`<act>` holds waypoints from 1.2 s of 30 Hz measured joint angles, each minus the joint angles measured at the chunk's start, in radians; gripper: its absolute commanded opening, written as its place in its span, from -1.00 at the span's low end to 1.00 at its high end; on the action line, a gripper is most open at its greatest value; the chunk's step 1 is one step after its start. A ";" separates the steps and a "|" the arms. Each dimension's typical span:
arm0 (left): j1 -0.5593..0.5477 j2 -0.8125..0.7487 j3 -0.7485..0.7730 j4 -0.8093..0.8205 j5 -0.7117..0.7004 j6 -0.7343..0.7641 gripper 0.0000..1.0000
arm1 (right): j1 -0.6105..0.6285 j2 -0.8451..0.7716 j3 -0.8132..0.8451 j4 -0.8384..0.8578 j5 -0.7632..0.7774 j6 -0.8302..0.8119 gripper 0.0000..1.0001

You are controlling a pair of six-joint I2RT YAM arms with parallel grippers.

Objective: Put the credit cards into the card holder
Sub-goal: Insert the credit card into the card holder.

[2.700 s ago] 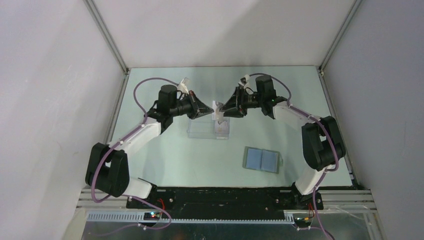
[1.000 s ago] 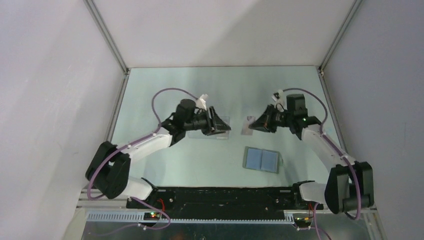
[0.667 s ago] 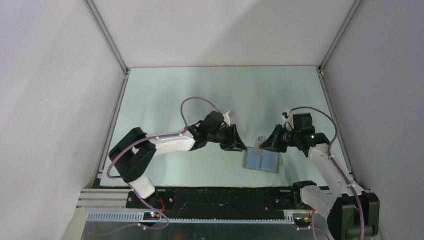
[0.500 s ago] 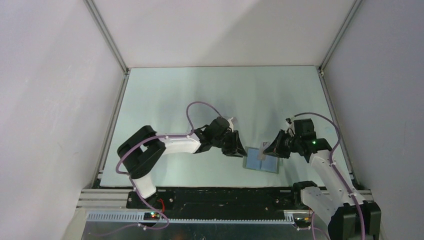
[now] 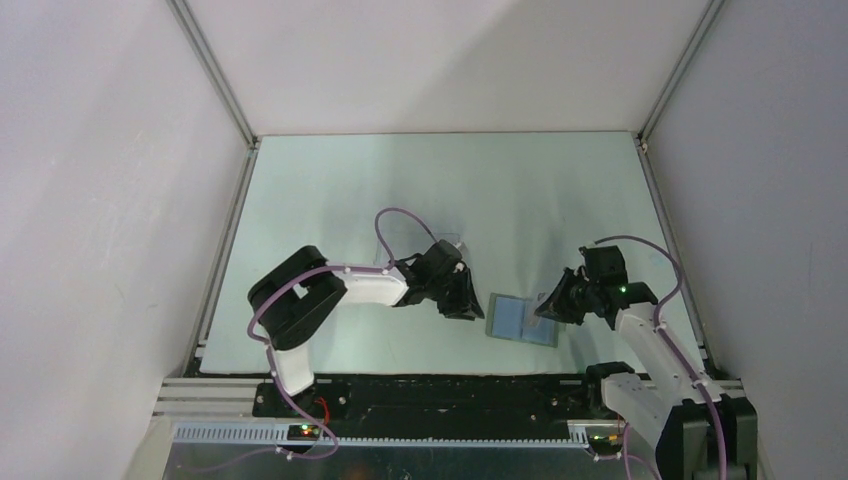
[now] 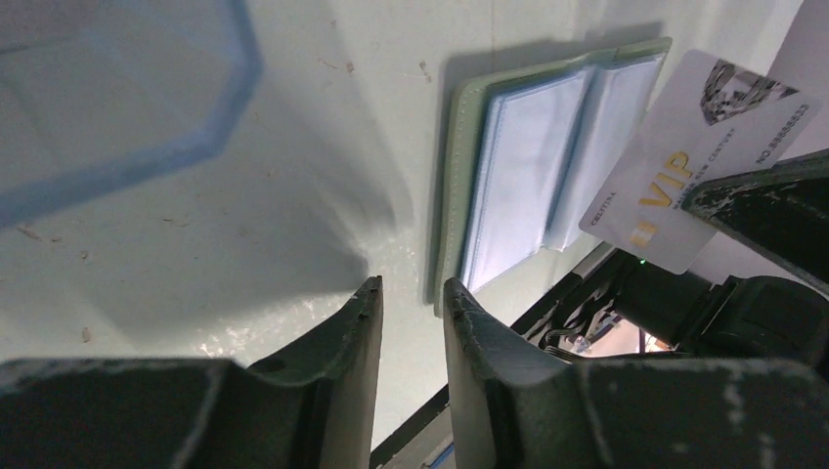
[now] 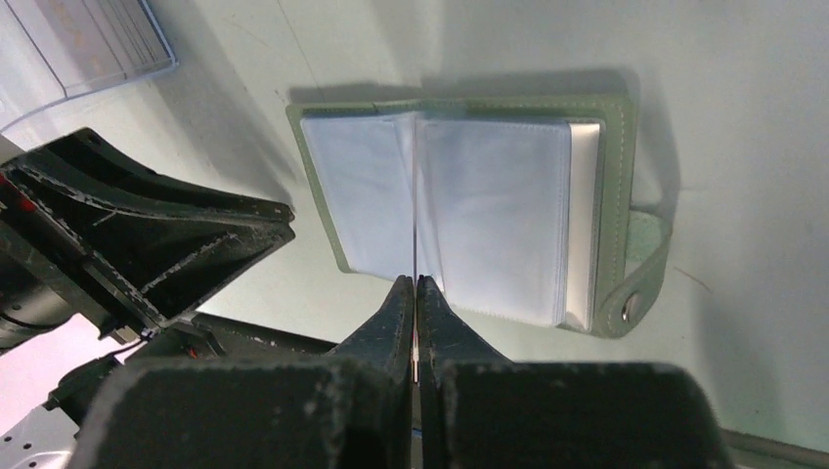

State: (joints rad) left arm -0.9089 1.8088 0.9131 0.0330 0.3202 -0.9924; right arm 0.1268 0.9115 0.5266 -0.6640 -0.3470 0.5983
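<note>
The card holder (image 5: 512, 318) lies open on the table, grey-green outside with pale blue sleeves inside; it also shows in the left wrist view (image 6: 518, 176) and the right wrist view (image 7: 489, 210). My right gripper (image 5: 545, 308) is shut on a whitish credit card (image 6: 689, 161) printed "VIP" and holds it on edge over the holder's middle fold; in the right wrist view the card (image 7: 415, 210) is a thin line ahead of the gripper (image 7: 415, 283). My left gripper (image 6: 411, 293) is slightly open and empty, low on the table just left of the holder's left edge (image 5: 464, 300).
A clear plastic box (image 6: 117, 98) stands on the table behind the left gripper, and also shows in the right wrist view (image 7: 88, 44). The holder's strap with a snap (image 7: 640, 283) sticks out on its right side. The black front rail (image 5: 450, 395) runs close in front of the holder.
Both arms have come from the clear box at mid-table towards the near edge. The right gripper has carried the card down over the open holder; the left gripper has reached the holder's left edge.
</note>
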 measured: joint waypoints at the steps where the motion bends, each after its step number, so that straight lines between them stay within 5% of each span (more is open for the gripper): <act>1: 0.000 0.003 0.000 -0.001 0.000 0.001 -0.33 | 0.000 0.010 -0.001 0.013 0.001 0.000 -1.00; 36: 0.000 0.051 0.045 -0.014 0.044 -0.003 -0.33 | 0.056 0.267 -0.028 0.297 -0.095 -0.104 -1.00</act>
State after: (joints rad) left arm -0.9089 1.8595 0.9577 0.0189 0.3641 -0.9951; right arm 0.1833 1.1786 0.4984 -0.3672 -0.4423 0.4942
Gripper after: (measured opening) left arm 0.334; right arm 0.010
